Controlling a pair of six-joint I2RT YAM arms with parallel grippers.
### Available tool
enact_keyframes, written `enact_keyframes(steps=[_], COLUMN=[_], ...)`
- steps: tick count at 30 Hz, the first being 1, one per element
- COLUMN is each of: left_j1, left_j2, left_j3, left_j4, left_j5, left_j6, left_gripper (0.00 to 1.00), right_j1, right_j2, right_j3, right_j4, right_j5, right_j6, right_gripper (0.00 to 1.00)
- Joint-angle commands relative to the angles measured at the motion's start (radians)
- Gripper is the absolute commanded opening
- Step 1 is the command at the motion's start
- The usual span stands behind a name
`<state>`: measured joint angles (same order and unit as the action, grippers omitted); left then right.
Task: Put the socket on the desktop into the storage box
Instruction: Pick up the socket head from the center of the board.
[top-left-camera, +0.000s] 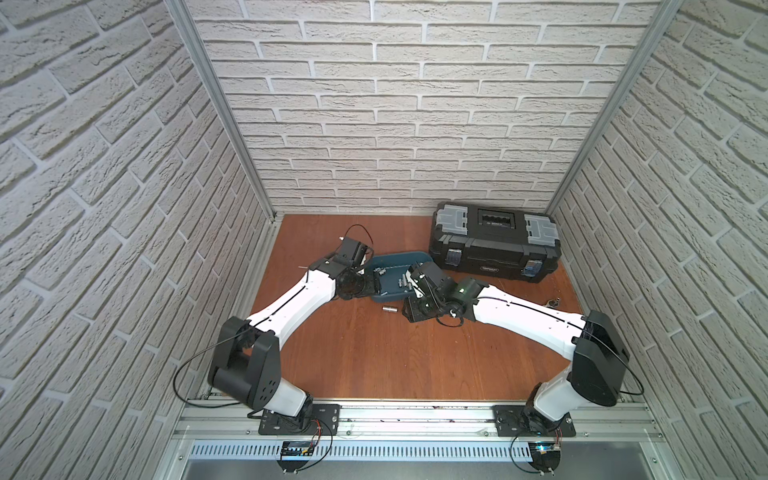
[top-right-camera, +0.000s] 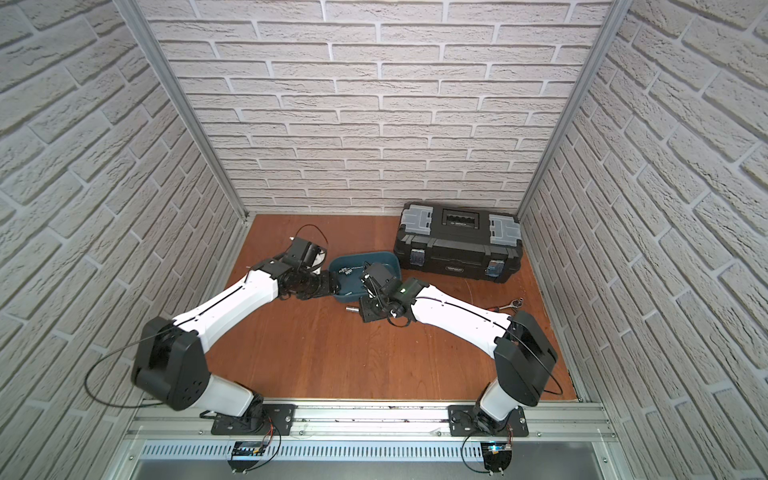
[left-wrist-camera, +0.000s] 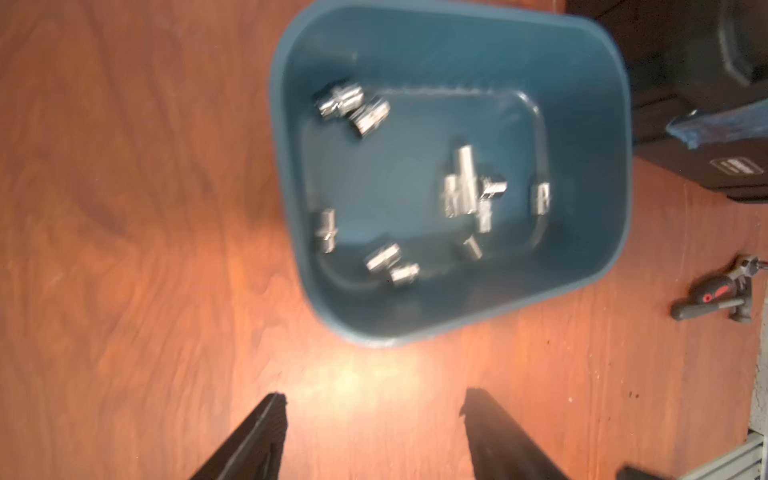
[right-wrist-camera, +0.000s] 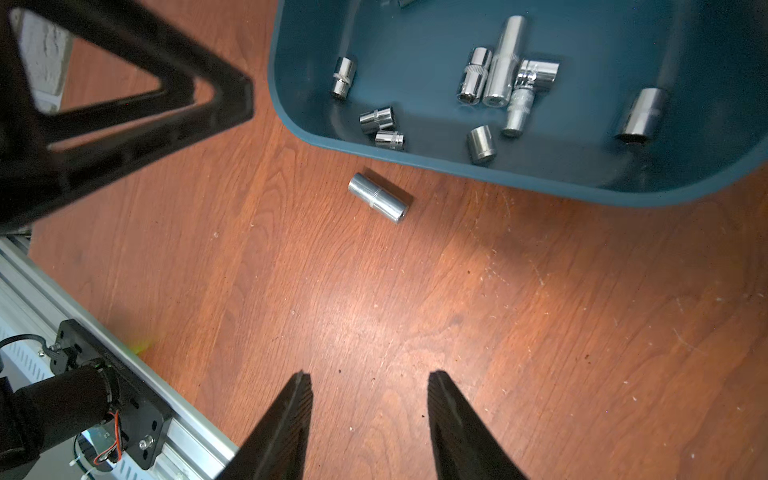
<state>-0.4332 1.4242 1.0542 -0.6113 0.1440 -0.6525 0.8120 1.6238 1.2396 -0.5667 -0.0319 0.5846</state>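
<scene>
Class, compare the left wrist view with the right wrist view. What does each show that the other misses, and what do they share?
Left wrist only: the ratchet wrench lying on the wood and a corner of the black toolbox. Right wrist only: the loose socket on the desktop, lying apart from the storage box near its rim, plus the aluminium rail. Shared: the teal storage box with sockets inside, the desktop, and each view's own gripper, the left gripper and the right gripper, empty with jaws apart.
</scene>
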Motion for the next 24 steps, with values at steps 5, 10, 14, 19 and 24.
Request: enact_keyframes(steps=[5, 10, 14, 19, 24], left_j1=[0.022, 0.030, 0.031, 0.030, 0.031], left_j2=[-0.216, -0.329, -0.372, -0.386, -0.382], left_j3=[-0.189, -0.288, -0.324, -0.337, -0.336], left_j4=[0.019, 0.008, 0.008, 0.005, -0.003], left_j5=[0.005, 0.010, 0.017, 0.021, 0.025], left_j6=[-0.068, -0.108, -0.129, -0.144, -0.151], left_gripper=[0.80, 0.81, 0.81, 0.82, 0.82], right_j1=[0.013, 0.019, 0.024, 0.032, 0.039], right_j2=[0.110, 0.169, 0.203, 0.243, 0.278], right_j3=[0.073, 0.100, 0.117, 0.136, 0.153], right_j4=[0.029, 0.048, 0.057, 0.053, 0.034], right_j5=[-0.019, -0.013, -0.005, 0.030, 0.101], right_j6=[-0.031, -0.067, -0.118, -0.199, -0.271], right_gripper=[0.52, 0.52, 0.52, 0.52, 0.51])
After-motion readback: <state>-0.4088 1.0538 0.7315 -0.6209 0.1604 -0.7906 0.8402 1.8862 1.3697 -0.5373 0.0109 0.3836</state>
